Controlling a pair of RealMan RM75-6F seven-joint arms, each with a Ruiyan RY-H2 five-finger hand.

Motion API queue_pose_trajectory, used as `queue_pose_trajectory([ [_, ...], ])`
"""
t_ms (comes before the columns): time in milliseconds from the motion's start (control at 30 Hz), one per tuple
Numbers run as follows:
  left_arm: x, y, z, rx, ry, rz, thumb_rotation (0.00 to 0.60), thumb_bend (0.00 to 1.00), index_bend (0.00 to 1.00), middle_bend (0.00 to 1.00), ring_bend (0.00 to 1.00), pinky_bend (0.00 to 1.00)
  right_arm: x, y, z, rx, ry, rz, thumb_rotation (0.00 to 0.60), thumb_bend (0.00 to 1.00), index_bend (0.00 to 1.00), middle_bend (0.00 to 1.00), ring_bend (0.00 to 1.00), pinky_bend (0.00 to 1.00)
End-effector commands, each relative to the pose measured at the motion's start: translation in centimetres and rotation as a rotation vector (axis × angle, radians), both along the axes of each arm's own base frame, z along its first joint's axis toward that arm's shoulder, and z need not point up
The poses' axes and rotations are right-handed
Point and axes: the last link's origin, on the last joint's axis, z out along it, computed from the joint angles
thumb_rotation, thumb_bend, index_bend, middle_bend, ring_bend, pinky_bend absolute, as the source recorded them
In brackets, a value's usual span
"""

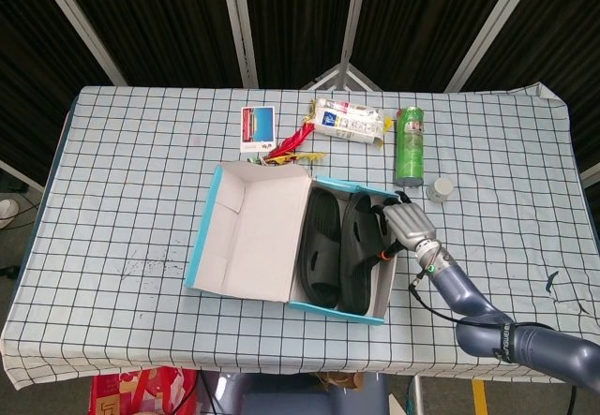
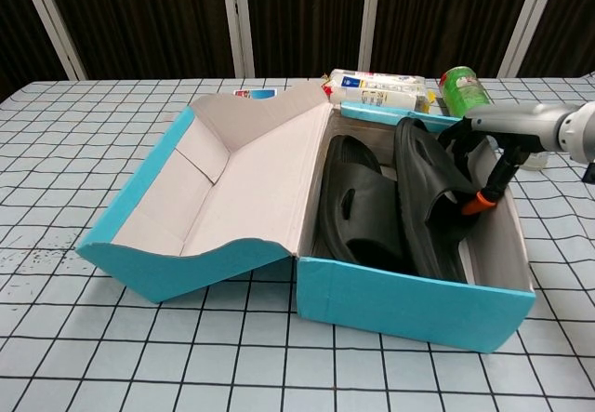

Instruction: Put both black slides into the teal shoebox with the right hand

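Observation:
The teal shoebox [image 1: 208,237] [image 2: 409,305] lies open near the table's front, its lid flap folded out to the left. Both black slides are inside, side by side. The left slide [image 1: 319,244] [image 2: 358,203] lies flat. The right slide [image 1: 358,246] [image 2: 429,198] sits tilted on its edge next to the left one. My right hand [image 1: 403,226] [image 2: 493,147] reaches over the box's right wall and grips the right slide, its fingers curled round the outer edge and an orange-tipped finger pressed on it. My left hand shows in neither view.
Behind the box stand a green can [image 1: 410,143] [image 2: 462,86], a small white jar [image 1: 439,188], a snack packet [image 1: 349,121] [image 2: 376,88], a picture card [image 1: 257,125] and a red-yellow wrapper [image 1: 291,143]. The checked cloth [image 1: 122,200] covers the table.

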Motion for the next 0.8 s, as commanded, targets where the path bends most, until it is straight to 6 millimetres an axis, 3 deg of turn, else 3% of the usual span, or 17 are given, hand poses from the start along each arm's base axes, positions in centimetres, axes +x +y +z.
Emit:
queue_pose_trajectory([
  [33,0.0,0.0,0.0,-0.001,0.0,0.0,0.6,0.37,0.1,0.04,0.0,0.09,0.1,0.1,-0.3,0.003,0.041,0.015,0.6,0.53,0.58,0.55,0.19,0.0],
  [800,-0.1,0.0,0.2,0.005,-0.011,-0.004,0.6,0.37,0.1,0.04,0.0,0.09,1.2,0.1,-3.0,0.017,0.236,0.059,0.6,0.53,0.6,0.55,0.19,0.0],
])
